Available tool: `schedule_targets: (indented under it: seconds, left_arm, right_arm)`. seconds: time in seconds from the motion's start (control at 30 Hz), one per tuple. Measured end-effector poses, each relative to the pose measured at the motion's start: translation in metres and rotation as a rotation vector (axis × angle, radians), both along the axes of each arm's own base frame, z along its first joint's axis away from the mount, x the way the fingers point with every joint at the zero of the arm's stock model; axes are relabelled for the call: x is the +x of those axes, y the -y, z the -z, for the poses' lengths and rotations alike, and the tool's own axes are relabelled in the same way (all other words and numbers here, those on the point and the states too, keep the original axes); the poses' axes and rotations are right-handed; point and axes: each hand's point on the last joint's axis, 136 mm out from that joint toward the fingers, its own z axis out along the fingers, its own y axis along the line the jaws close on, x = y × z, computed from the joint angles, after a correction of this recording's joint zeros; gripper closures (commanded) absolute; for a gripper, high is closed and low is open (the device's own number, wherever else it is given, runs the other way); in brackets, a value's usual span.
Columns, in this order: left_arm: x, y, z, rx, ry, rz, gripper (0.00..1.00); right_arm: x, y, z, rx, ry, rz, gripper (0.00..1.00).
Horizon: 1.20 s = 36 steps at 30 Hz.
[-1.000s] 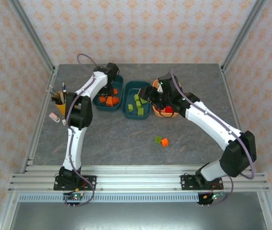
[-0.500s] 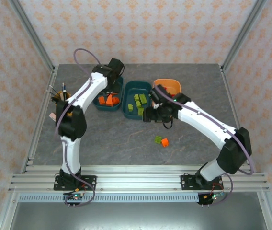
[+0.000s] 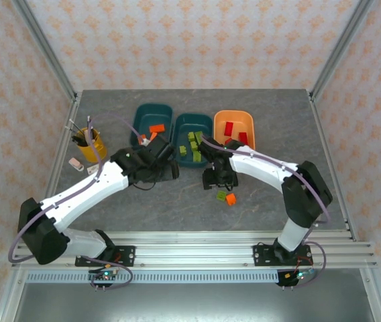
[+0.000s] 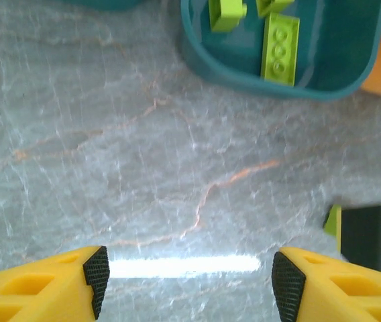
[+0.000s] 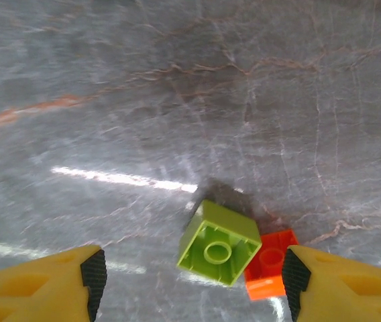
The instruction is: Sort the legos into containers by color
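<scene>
Teal tub (image 3: 140, 111) holds orange legos (image 3: 155, 128), its twin (image 3: 192, 117) lime legos (image 4: 280, 48), orange tub (image 3: 234, 113) red legos (image 3: 229, 127).
Loose lime brick (image 5: 219, 243) lies hollow-side up; left gripper (image 4: 189, 285), right gripper (image 5: 190, 285) spread, empty.

The overhead view is bright and evenly lit from above, with only faint, soft shadows on the grey table (image 3: 177, 208). Both wrist views carry a white streak of glare on the polished stone, at 6 o'clock in the left view and between 9 o'clock and centre in the right. In the right wrist view the lime green brick (image 5: 219, 243) throws a short dark shadow toward 12 o'clock, while the left wrist view blurs at 4 o'clock.
</scene>
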Motion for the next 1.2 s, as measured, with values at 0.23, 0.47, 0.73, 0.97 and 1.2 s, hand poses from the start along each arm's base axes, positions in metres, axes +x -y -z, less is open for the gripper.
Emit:
schedule_targets:
  seconds: [0.23, 0.47, 0.73, 0.97, 1.2]
  left_arm:
    - [-0.01, 0.001, -0.018, -0.054, 0.049, -0.006, 0.32]
    - [-0.01, 0.0, -0.026, -0.071, 0.076, -0.01, 0.31]
    - [-0.016, 0.01, -0.027, -0.136, 0.106, 0.048, 0.3]
    - [-0.013, 0.017, -0.032, -0.166, 0.125, 0.067, 0.3]
    - [-0.012, 0.018, -0.032, -0.171, 0.128, 0.067, 0.27]
  right_arm:
    - [0.0, 0.008, 0.026, -0.001, -0.058, 0.088, 0.28]
    - [-0.009, 0.003, 0.035, 0.041, -0.099, 0.147, 0.3]
    - [-0.019, 0.004, 0.044, 0.053, -0.141, 0.227, 0.41]
    - [-0.016, 0.003, 0.044, 0.058, -0.133, 0.26, 0.65]
    - [-0.008, 0.005, 0.032, 0.048, -0.078, 0.254, 0.74]
